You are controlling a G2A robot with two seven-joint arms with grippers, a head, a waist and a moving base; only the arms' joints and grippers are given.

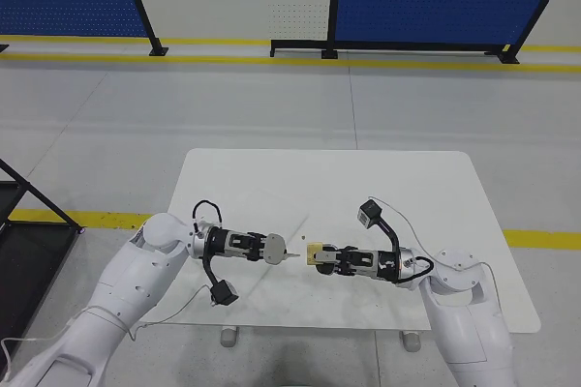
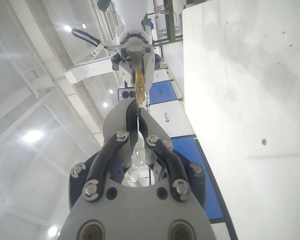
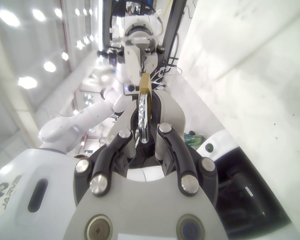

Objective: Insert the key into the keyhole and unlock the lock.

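Bright, even light; ceiling lamps (image 2: 33, 136) flare (shadows are soft).

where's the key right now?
Top view: the key sits in the left gripper over the near middle of the table, tip pointing at the lock held by the right gripper, apparently just short of it.

The key (image 1: 290, 255) is mostly hidden between the left fingers (image 2: 115, 126).

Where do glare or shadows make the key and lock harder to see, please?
Left wrist view: ceiling lamps flare, but the lock reads plainly. Right wrist view: lamps mirror in the lock's shackle. Top view: even light; the key looks faint against the white table.
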